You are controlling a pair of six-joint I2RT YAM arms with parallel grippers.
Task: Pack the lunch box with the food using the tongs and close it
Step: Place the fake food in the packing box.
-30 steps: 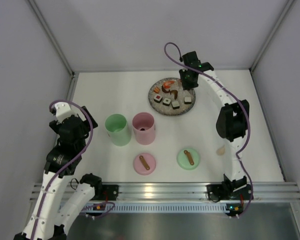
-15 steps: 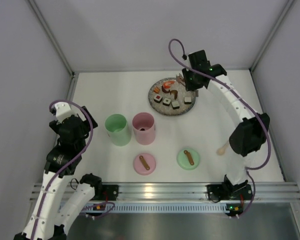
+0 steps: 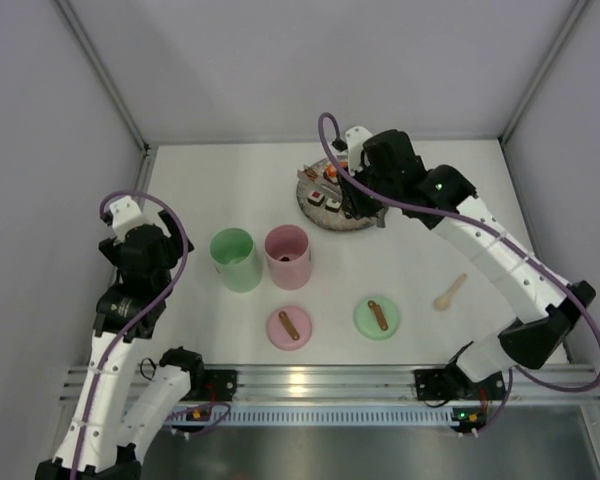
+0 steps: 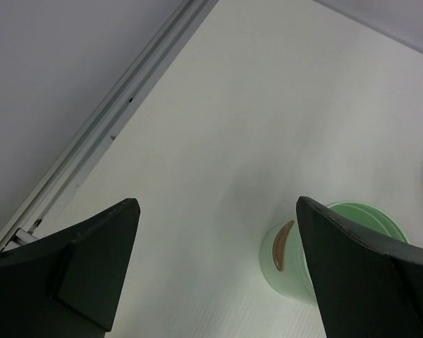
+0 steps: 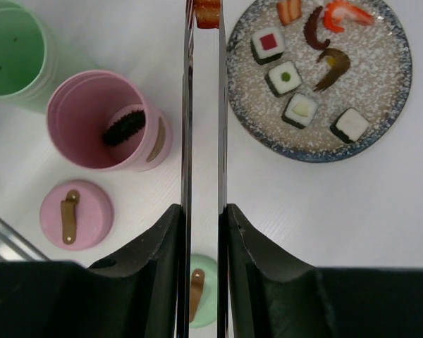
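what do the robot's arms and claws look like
The left arm and right arm are white links with black joint housings, a looping purple cable along each. A green light glows on the right one. The left claw and right claw have plain matte black wedge-shaped fingers.

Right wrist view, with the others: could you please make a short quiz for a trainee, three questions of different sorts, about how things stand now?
1. True or false: the tongs are held by the left gripper.
2. What lies inside the pink container? A: a dark food piece. B: a metal fork. C: nothing.
3. Fill in: ___ square sushi rolls lie on the plate.

Key
1. False. The right gripper is shut on them, with a red piece at their tip. The left one is open and empty.
2. A.
3. Four.
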